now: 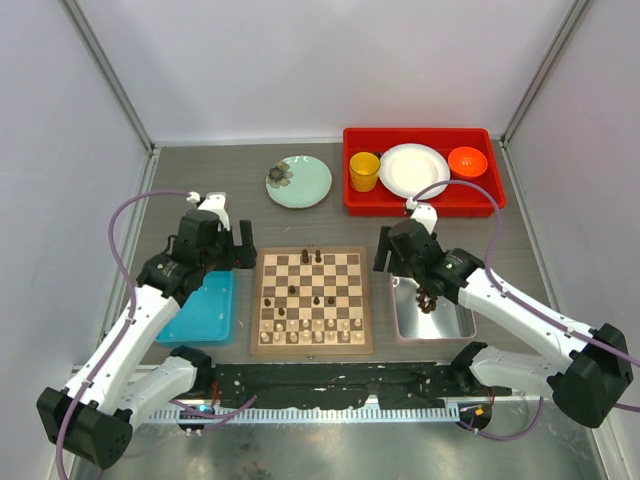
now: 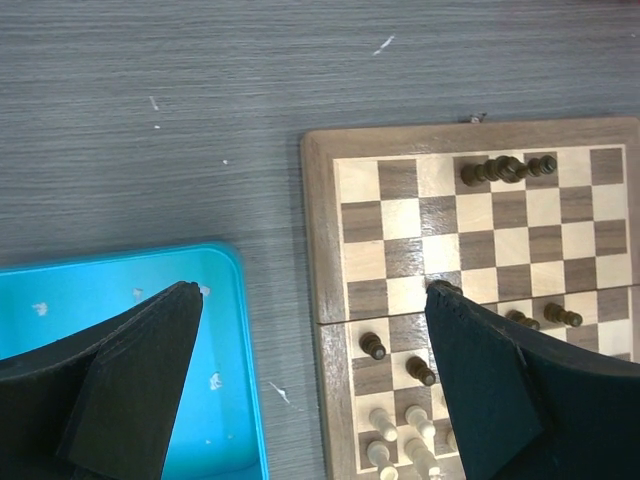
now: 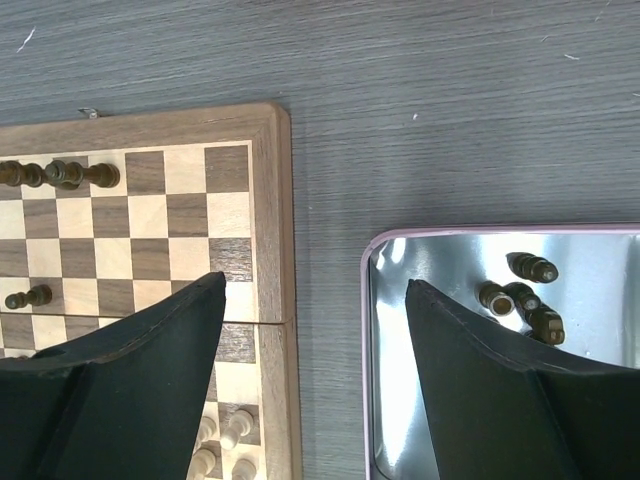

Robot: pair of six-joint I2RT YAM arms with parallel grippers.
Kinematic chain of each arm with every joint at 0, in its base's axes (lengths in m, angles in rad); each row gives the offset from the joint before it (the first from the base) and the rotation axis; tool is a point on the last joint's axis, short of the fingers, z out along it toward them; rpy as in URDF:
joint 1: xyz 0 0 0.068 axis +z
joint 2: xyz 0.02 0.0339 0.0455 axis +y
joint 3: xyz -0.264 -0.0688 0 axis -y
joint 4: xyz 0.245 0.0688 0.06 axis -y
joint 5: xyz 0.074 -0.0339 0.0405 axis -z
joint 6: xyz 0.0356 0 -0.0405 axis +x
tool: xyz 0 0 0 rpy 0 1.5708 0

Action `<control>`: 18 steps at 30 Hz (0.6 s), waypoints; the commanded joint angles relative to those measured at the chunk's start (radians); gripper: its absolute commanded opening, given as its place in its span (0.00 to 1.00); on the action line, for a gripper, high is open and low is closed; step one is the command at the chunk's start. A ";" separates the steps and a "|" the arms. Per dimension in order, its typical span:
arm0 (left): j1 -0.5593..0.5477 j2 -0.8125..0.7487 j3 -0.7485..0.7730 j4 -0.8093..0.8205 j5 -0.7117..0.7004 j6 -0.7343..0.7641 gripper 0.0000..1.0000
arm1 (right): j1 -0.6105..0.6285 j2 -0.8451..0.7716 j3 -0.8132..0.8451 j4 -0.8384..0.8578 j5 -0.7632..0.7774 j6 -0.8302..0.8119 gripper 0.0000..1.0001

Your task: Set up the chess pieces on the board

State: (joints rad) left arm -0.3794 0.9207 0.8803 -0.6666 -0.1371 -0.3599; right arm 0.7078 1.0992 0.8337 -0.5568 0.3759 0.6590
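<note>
The board lies in the middle of the table between both arms. Pale chess pieces fill its two near rows. A few dark chess pieces stand on the far row, and others are scattered mid-board. More dark pieces lie in the silver tray right of the board. My left gripper hangs open above the board's left border, empty. My right gripper is open above the table strip between the board's right border and the silver tray, holding nothing.
A blue tray sits left of the board, under my left arm. At the back right a red tray holds a yellow cup, a white plate and an orange bowl. A pale green plate lies behind the board.
</note>
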 commanded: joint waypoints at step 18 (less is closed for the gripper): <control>-0.019 -0.022 -0.023 0.062 0.172 0.019 0.98 | 0.005 0.024 0.048 -0.181 0.112 0.091 0.73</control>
State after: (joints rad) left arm -0.3935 0.9131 0.8577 -0.6445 0.0071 -0.3573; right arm 0.7078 1.1282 0.8494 -0.7441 0.4995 0.7193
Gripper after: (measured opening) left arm 0.985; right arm 0.731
